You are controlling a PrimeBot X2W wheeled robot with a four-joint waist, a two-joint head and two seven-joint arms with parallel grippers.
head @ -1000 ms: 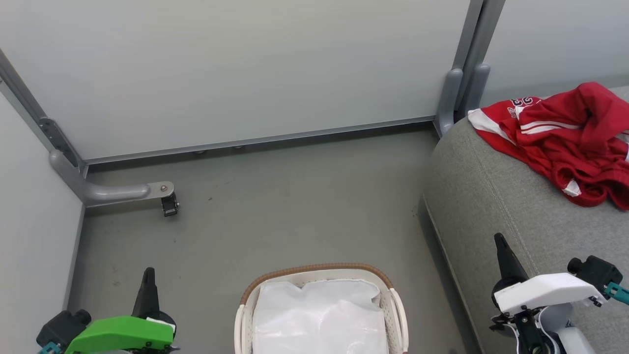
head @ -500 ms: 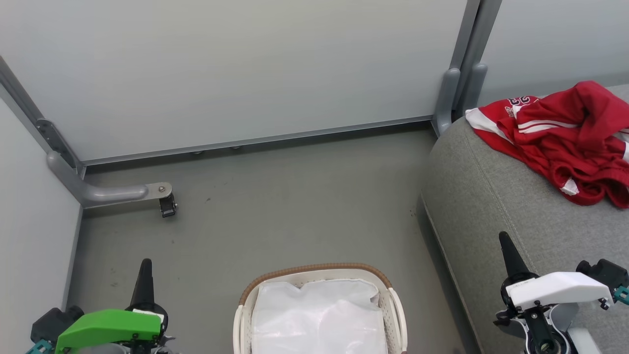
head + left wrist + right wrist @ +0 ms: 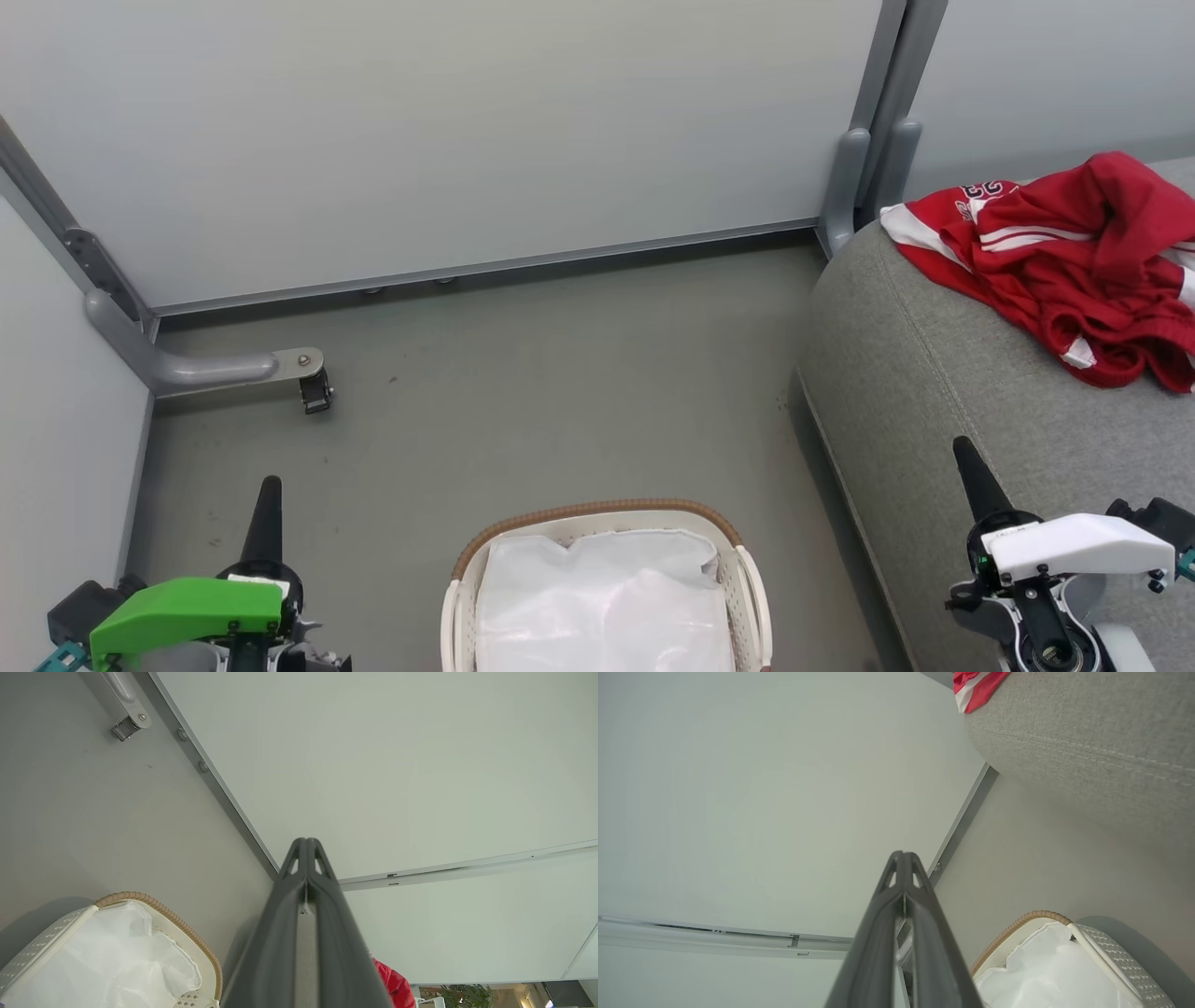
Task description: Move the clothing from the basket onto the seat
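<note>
Left tool and right tool, both clenched and empty, are barely moving. Clothing lies heaped on the seat, far right; basket, near centre, holds just its white liner. Task looks complete.

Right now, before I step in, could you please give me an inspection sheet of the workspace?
Surface: grey floor, lightly scuffed.
Job's things: clothing heaped on the seat; basket on the floor, lined with a white sheet.
Clutter: nothing seen.
Grippers: left claw shut, holding nothing; right claw shut, holding nothing.
Cables: nothing seen.
Surroundings: pale partition panels on grey posts; a castor foot at the left.
</note>
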